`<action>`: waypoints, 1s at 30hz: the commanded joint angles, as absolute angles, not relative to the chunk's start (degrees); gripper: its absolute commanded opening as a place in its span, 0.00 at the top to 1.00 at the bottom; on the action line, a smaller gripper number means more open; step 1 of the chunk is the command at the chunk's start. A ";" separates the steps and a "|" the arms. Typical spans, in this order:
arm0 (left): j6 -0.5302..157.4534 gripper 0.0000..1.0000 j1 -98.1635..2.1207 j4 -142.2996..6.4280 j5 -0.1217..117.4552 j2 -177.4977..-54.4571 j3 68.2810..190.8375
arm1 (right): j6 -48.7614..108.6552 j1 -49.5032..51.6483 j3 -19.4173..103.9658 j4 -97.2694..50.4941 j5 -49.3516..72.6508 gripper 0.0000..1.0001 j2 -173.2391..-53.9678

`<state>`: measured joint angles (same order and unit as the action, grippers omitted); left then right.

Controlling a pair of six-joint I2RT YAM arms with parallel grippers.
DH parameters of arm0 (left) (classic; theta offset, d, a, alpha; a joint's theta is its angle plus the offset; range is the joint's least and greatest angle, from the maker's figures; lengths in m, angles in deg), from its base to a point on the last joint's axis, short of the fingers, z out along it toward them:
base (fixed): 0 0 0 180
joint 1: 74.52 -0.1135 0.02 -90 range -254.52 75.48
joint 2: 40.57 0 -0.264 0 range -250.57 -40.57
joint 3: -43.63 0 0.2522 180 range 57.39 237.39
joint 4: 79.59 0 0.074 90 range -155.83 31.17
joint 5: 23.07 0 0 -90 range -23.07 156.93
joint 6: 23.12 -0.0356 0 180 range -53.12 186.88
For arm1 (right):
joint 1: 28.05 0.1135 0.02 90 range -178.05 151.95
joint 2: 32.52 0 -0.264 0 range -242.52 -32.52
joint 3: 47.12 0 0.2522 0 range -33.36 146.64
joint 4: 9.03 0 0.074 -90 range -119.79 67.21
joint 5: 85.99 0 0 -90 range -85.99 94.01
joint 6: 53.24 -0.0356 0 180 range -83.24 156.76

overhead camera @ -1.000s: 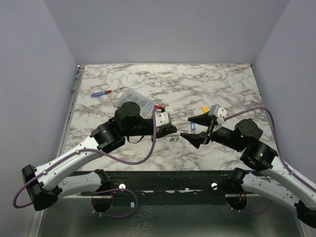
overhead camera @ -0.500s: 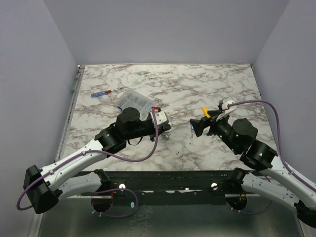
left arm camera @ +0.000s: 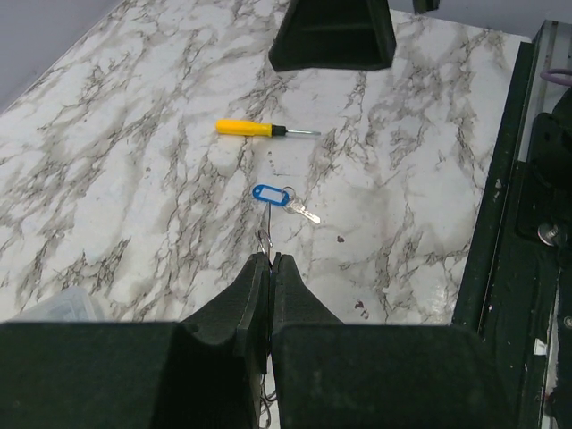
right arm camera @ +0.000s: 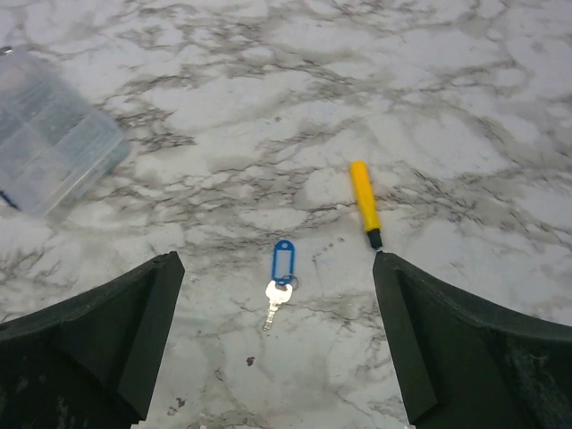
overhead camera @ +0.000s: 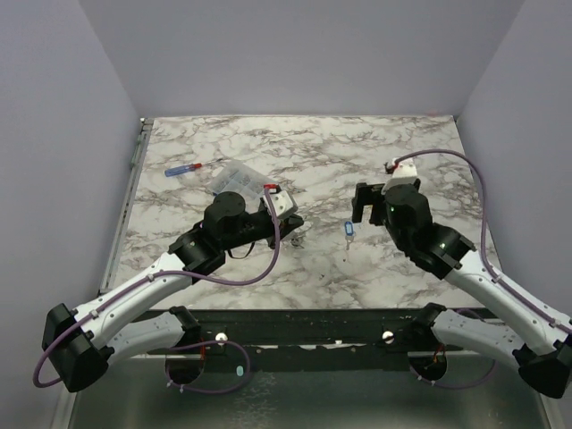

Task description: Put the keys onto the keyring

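Observation:
My left gripper [overhead camera: 293,225] is shut on the keyring [left arm camera: 264,239], a thin silver wire that pokes out just past the fingertips in the left wrist view [left arm camera: 270,261]. Part of the ring is hidden between the fingers. One of the keys, silver with a blue tag [right arm camera: 281,264], lies flat on the marble [overhead camera: 348,231], apart from the ring [left arm camera: 271,194]. My right gripper [overhead camera: 365,204] hovers above and right of that key, open wide with nothing between its fingers [right arm camera: 275,259]. No other keys show.
A yellow-handled screwdriver [right arm camera: 365,201] lies just beyond the blue-tagged key [left arm camera: 255,129]. A clear plastic compartment box [overhead camera: 239,177] sits behind the left arm. A red-and-blue screwdriver [overhead camera: 192,166] lies at the far left. The table's front rail [left arm camera: 523,223] runs along the near edge.
The right gripper has opened fully and drawn back to the right, leaving the blue-tagged key on the marble. The left gripper, still shut on the ring, shifted slightly left.

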<state>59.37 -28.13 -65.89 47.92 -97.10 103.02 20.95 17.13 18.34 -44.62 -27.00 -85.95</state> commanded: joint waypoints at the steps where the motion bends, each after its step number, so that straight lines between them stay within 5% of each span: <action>1: 59.64 1.00 -28.46 -67.67 46.64 -96.85 104.10 | 13.54 5.75 19.01 -50.38 -25.58 0.00 -86.94; 6: 58.90 1.00 -28.53 -66.59 47.63 -96.99 104.42 | 8.78 -4.14 18.05 -51.35 -16.08 0.01 -93.70; 30: 58.17 1.00 -28.55 -65.92 49.26 -95.77 104.48 | 9.97 -4.32 13.70 -43.22 -1.23 0.35 -108.25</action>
